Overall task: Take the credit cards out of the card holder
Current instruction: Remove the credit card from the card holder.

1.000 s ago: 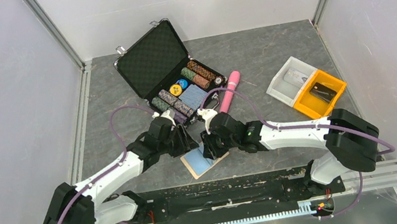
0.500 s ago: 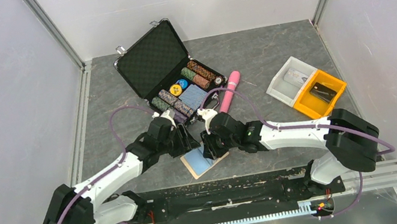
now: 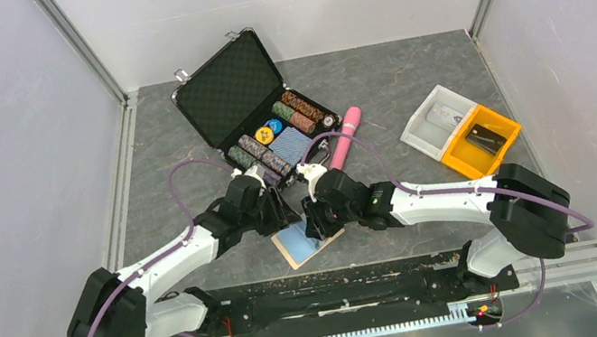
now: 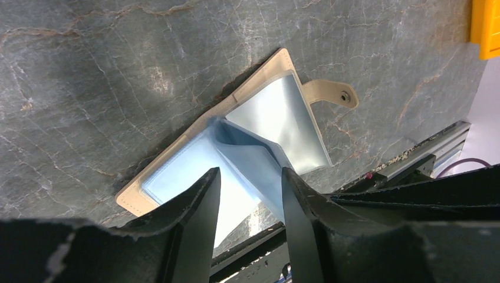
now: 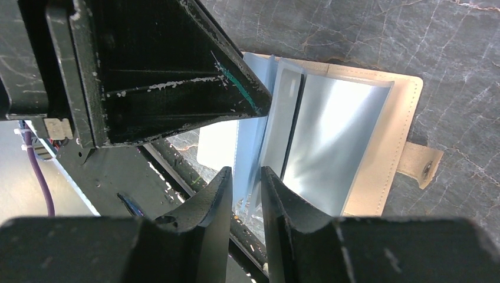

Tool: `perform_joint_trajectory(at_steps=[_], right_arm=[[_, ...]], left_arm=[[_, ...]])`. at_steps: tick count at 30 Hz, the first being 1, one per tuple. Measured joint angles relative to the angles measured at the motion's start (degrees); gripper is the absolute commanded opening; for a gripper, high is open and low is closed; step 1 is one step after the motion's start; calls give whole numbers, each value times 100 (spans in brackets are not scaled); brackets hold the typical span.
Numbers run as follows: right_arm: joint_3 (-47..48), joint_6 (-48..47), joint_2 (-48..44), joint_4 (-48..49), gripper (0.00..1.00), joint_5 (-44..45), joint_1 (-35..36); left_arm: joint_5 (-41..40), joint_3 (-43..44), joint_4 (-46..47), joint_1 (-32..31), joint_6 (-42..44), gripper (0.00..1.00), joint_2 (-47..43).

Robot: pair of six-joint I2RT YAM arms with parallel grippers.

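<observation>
Tan flat card holder [image 3: 308,242] lies open at six o'clock on the grey table [image 3: 408,77]. Light-blue and silvery plastic sleeves [image 4: 283,118] are inside.

Left gripper [image 4: 250,177] unclenched, straddling the raised clear leaf [image 4: 253,150].

Right gripper [image 5: 246,174]: narrow gap around the leaf, grasp unclear.

Risk: pinching sleeve instead of card drags the whole holder.

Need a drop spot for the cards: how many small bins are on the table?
2, both at the right: a white bin, and an orange bin beside it, slightly nearer.
</observation>
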Motion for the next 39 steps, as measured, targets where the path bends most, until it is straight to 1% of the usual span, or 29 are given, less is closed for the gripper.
perform_joint_trajectory(at_steps=[9, 17, 24, 26, 30, 32, 34, 35, 39], right_arm=[[0, -20, -7, -7, 30, 55, 0], [-2, -68, -107, -44, 22, 133, -59], [-55, -122, -133, -46, 21, 164, -122], [-81, -133, -131, -46, 21, 168, -138], [-83, -157, -105, -57, 24, 219, -149], [-85, -166, -98, -61, 24, 247, -153], [-87, -192, -94, -61, 23, 271, -153], [-90, -203, -90, -61, 24, 291, -157], [-136, -249, -46, -57, 21, 334, -219]], left_arm=[[-7, -87, -15, 0, 0, 47, -26], [-26, -146, -72, 0, 0, 47, -28], [-149, -229, -271, 0, 0, 47, -157], [-208, -234, -376, 0, 2, 48, -258], [-315, -234, -542, 0, 0, 54, -413], [-350, -232, -643, 0, 2, 56, -496], [-387, -227, -782, 0, 2, 56, -627], [-409, -225, -833, 0, 0, 57, -699], [-435, -153, -925, 0, 0, 56, -905]])
